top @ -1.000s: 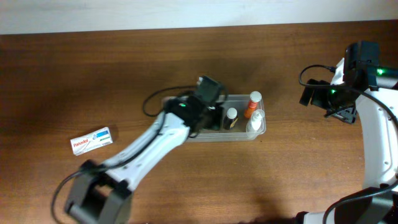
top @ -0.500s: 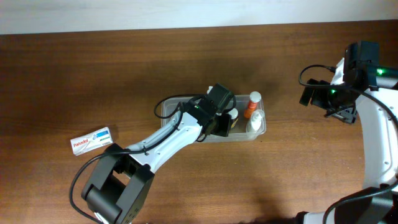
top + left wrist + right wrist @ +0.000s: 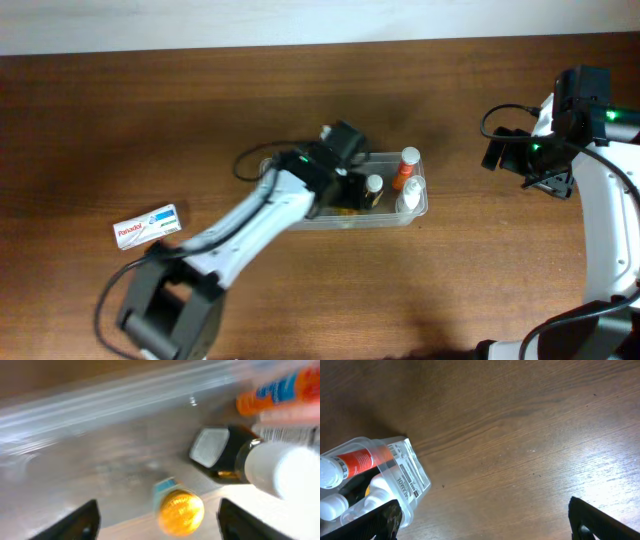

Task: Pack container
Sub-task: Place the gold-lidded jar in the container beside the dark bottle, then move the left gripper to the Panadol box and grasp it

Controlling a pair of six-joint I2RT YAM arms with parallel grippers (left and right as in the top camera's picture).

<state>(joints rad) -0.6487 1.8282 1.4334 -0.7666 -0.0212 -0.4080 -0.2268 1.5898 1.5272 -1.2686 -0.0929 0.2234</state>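
The container (image 3: 300,220) is a clear tub at the table's middle. In it are an orange bottle (image 3: 404,170), a white bottle (image 3: 411,193) and a dark bottle (image 3: 372,189). My left gripper (image 3: 348,188) hangs over the tub's middle. In the left wrist view this gripper (image 3: 160,522) is open, and a small yellow-capped bottle (image 3: 180,511) rests on the container floor (image 3: 100,460) between the fingers with a gap on each side. The dark bottle (image 3: 220,455) lies just beyond it. My right gripper (image 3: 487,522) is open over bare wood, right of the container's corner (image 3: 415,480).
A small white medicine box (image 3: 148,225) lies on the table far left of the tub. The right arm (image 3: 600,200) stands at the table's right side. Dark wood table (image 3: 470,290) surrounds the tub.
My left gripper has opened and let go of the yellow-capped bottle inside the container. The right arm has not moved.
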